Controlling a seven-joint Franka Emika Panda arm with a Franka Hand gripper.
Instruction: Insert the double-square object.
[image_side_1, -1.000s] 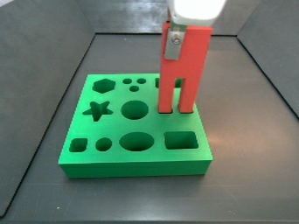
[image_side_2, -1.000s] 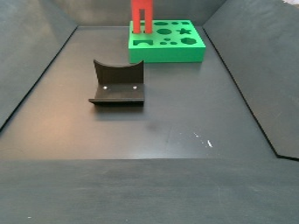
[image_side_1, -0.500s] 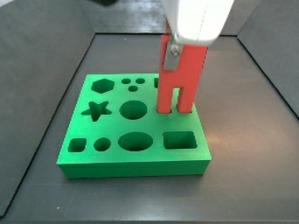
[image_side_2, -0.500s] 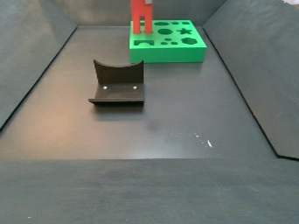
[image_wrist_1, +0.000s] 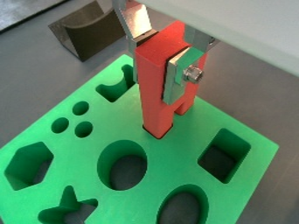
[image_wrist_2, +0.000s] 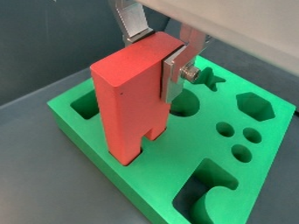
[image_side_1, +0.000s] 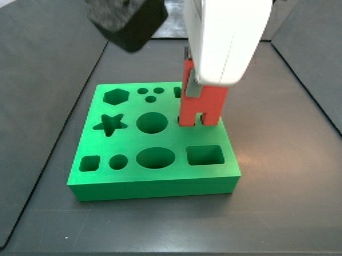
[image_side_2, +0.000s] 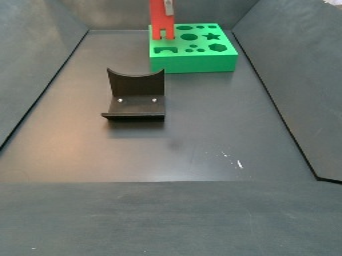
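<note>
The double-square object (image_wrist_1: 162, 83) is a tall red bar, upright, with its two prongs down in the green board (image_wrist_1: 233, 197). It shows in both wrist views, also (image_wrist_2: 126, 96), and in both side views (image_side_1: 203, 104) (image_side_2: 160, 24). My gripper (image_wrist_1: 162, 54) is shut on its upper part; a silver finger (image_wrist_1: 181, 77) presses each flank. In a side view the gripper (image_side_1: 203, 88) is low over the board's right edge. The board (image_side_1: 94, 180) has several shaped holes: hexagon, star, circles, square.
A dark grey block with a curved notch (image_side_2: 134, 96) stands on the dark floor, apart from the board (image_side_2: 201, 62). It also shows in a wrist view (image_wrist_1: 87, 30). Grey walls ring the floor.
The gripper has come down with the red bar. The bar stands lower in the board than a second ago, with less of it showing above the surface.
</note>
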